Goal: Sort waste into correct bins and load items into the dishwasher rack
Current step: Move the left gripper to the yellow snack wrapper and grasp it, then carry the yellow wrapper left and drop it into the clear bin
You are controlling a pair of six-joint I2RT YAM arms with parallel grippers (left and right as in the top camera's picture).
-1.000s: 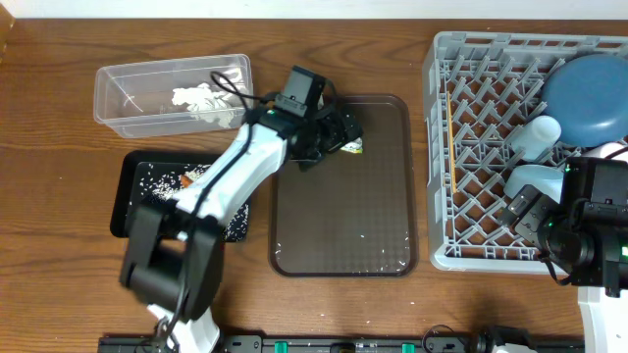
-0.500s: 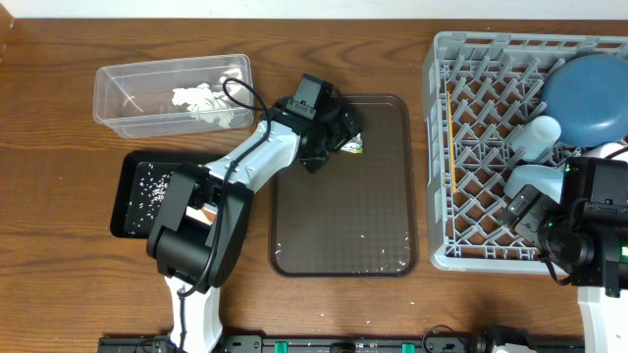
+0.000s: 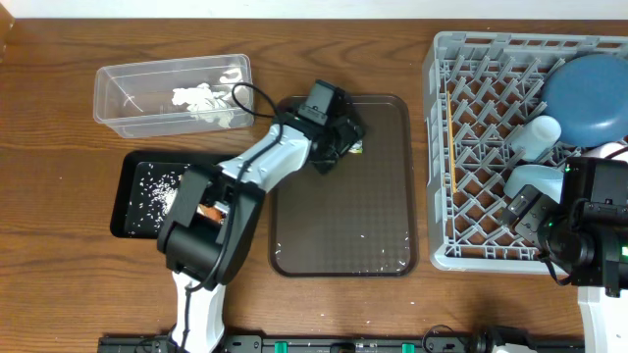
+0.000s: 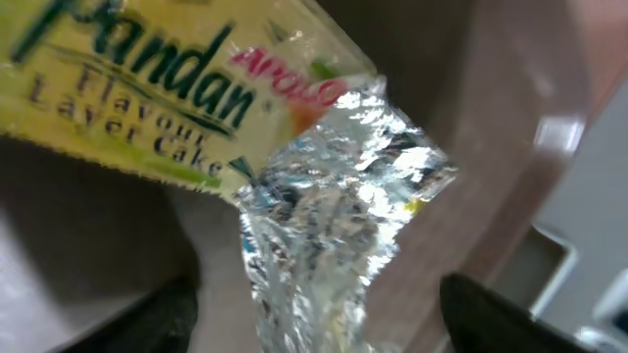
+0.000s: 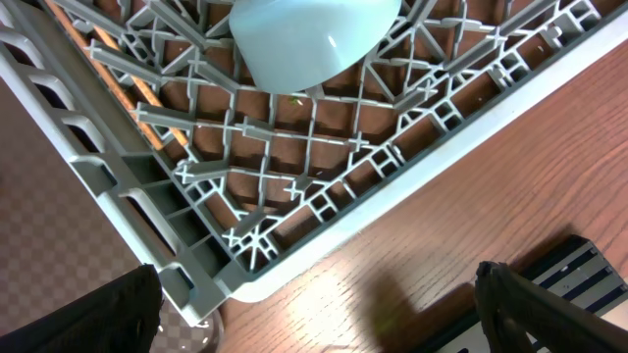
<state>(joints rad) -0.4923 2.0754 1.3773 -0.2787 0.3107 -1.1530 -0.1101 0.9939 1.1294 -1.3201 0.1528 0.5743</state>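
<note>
The crumpled green-yellow wrapper (image 3: 356,147) lies at the back of the dark brown serving tray (image 3: 343,226). My left gripper (image 3: 343,134) is open right over it. In the left wrist view the wrapper (image 4: 324,186) sits between the spread fingers (image 4: 324,328). My right gripper (image 3: 525,211) is open and empty over the front left part of the grey dishwasher rack (image 3: 442,196). The rack holds the dark blue bowl (image 3: 587,93), the white cup (image 3: 538,135), a light blue piece (image 3: 535,181) and the chopsticks (image 3: 449,137). The right wrist view shows the light blue piece (image 5: 314,39) and the rack's corner (image 5: 196,245).
The clear tub (image 3: 172,93) at the back left holds the white tissue (image 3: 206,103). The black tray (image 3: 132,191) in front of it holds rice grains (image 3: 157,186), partly under my left arm. A few grains lie on the serving tray.
My left arm has lowered over the back of the serving tray, bringing the gripper onto the wrapper. The right arm has not moved.
</note>
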